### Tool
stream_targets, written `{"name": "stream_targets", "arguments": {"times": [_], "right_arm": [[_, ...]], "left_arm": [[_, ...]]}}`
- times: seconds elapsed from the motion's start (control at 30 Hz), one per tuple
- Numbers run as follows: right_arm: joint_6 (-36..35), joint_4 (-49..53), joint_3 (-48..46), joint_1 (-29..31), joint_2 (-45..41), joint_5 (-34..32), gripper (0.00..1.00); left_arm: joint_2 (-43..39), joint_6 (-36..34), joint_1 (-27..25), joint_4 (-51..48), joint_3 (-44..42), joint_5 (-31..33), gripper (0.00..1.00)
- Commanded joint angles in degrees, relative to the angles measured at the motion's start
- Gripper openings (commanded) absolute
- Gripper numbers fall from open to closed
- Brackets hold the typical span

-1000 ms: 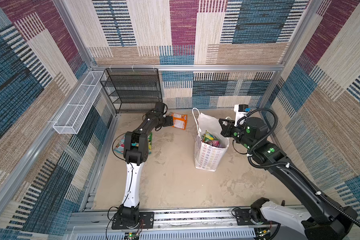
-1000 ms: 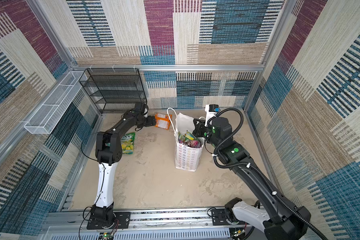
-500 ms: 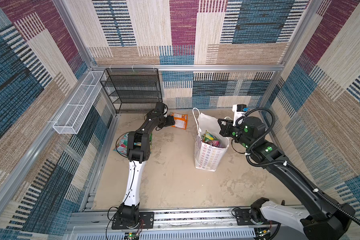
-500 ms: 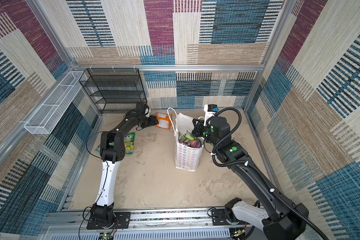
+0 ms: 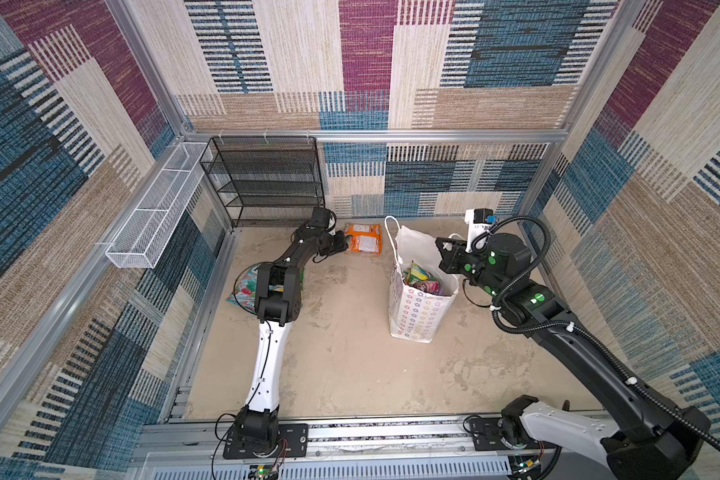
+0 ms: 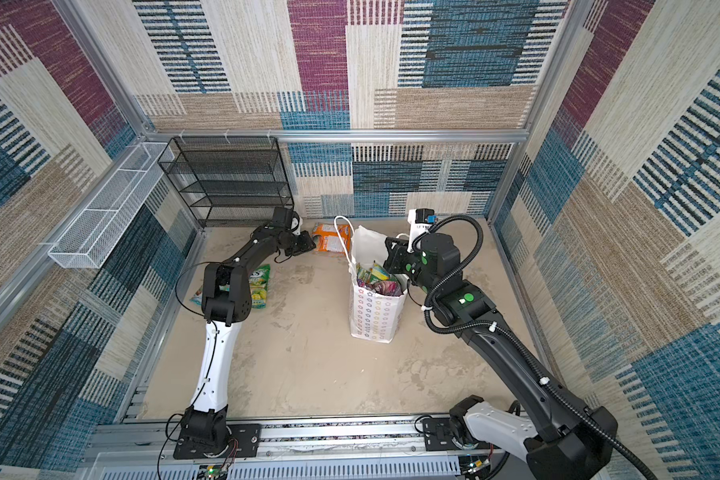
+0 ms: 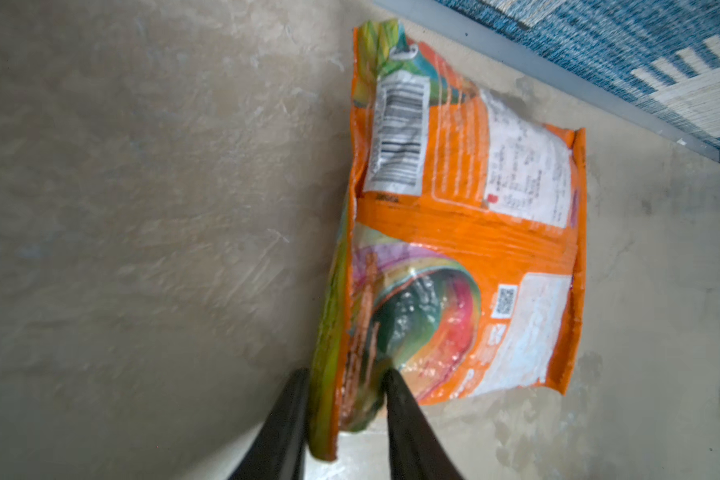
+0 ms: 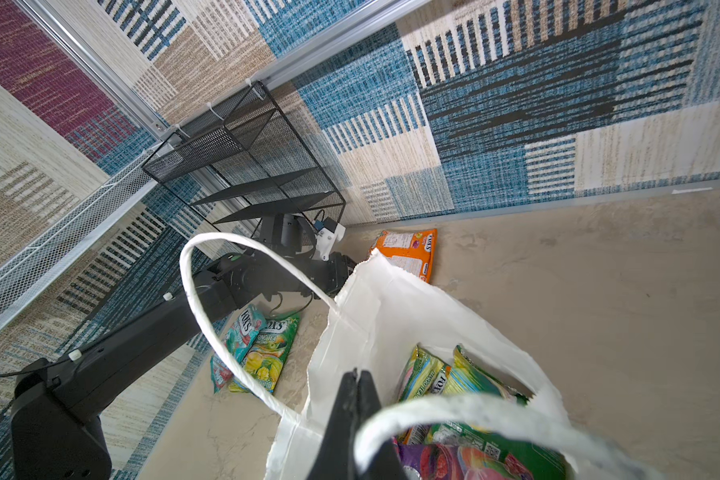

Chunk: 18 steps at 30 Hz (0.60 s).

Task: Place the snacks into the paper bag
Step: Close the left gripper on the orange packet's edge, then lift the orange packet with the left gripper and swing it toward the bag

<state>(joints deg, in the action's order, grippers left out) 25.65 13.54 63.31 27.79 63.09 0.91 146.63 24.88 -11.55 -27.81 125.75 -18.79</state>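
An orange snack packet lies back side up on the floor by the back wall. My left gripper is closing on its near edge; the left wrist view shows that edge of the orange packet between both fingers, not yet pinched. The white paper bag stands upright mid-floor with several snacks inside. Two more snacks, teal and yellow-green, lie on the floor under the left arm. My right gripper is shut at the bag's right rim, a cord handle looping across it.
A black mesh rack stands in the back left corner, just behind the left gripper. A white wire basket hangs on the left wall. The back wall is close behind the orange packet. Bare floor lies in front of the bag.
The left gripper's jaws have been closing on the orange packet's edge, and the left elbow has shifted a little. The right arm and the bag have barely moved.
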Motion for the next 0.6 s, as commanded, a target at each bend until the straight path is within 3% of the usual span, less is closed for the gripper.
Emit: {"name": "stream_targets", "arguments": {"times": [0.0, 0.13, 0.3, 0.57], "right_arm": [[-0.16, -2.03, 0.04, 0.12, -0.22, -0.37, 0.02], [-0.2, -2.05, 0.23, 0.07, -0.34, -0.36, 0.02], [-0.22, -2.03, 0.21, 0.07, -0.7, -0.21, 0.02], [-0.24, -1.6, 0.48, 0.1, -1.57, 0.24, 0.02]], "left_arm": [[0.2, 4.88, 0.25, -1.56, -1.65, -2.54, 0.17], [-2.15, 8.7, 0.39, 1.93, -5.62, -5.74, 0.01], [-6.44, 11.95, 0.3, 1.74, -9.33, -8.2, 0.0], [-20.44, 17.64, 0.22, 11.21, -29.26, -8.02, 0.0]]}}
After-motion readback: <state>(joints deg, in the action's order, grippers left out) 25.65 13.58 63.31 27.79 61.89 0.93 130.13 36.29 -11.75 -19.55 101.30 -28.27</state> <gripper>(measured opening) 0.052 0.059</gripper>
